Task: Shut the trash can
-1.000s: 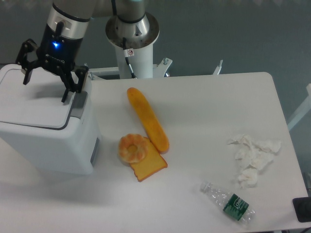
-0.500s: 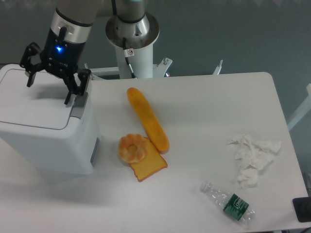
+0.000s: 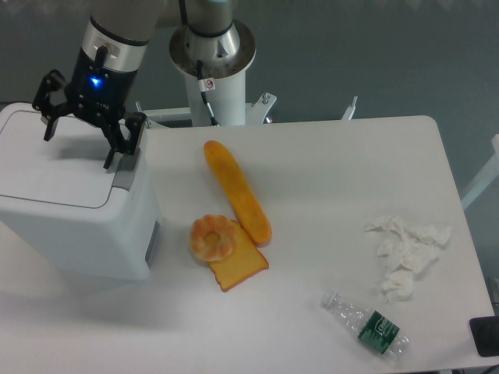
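Camera view from above: the trash can (image 3: 74,210), a big white box with rounded corners, stands at the left edge of the tabletop (image 3: 327,179). Its flat white lid (image 3: 54,175) lies down flush on top, with a grey strip along the lid's right side. The claw (image 3: 82,144) hangs above the lid's back part, its black fingers (image 3: 117,144) spread apart and holding nothing. Against a second ago, the claw has barely moved, while the lid lies as it did. Elsewhere on the tabletop lie a long bread loaf (image 3: 238,191), a round bun (image 3: 214,238), a toast slice (image 3: 238,269), crumpled tissue (image 3: 405,253) and a plastic bottle (image 3: 366,323).
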### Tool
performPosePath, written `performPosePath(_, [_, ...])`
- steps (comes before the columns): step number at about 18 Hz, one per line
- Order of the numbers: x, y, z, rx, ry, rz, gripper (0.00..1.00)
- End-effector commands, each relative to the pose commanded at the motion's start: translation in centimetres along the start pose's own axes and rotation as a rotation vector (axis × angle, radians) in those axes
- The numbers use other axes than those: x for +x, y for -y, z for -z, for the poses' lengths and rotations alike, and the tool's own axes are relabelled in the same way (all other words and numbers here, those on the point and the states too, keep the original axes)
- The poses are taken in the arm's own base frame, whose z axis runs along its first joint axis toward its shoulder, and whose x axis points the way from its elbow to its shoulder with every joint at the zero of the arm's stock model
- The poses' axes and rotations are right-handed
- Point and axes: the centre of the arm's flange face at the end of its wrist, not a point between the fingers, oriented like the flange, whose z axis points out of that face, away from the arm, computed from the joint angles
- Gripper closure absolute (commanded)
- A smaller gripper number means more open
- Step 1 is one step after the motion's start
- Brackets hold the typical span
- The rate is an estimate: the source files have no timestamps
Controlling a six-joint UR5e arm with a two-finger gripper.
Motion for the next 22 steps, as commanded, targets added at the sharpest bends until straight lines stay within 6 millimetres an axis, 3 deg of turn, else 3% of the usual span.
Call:
performPosePath(9, [0.6, 1.0, 3.5, 0.064, 0.027, -0.016, 0.0])
performPosePath(12, [-2.6, 1.0, 7.3, 0.09, 0.18, 0.008, 0.0])
performPosePath(15, [-6.0, 0.6, 9.2, 0.029, 0.387, 0.007, 0.0])
performPosePath(18, [-10.9, -1.0, 11.3, -0.043, 0.573, 0.07, 0.0])
performPosePath(22, [-17.1, -4.0, 14.3, -0.218, 0.696, -0.007, 0.0])
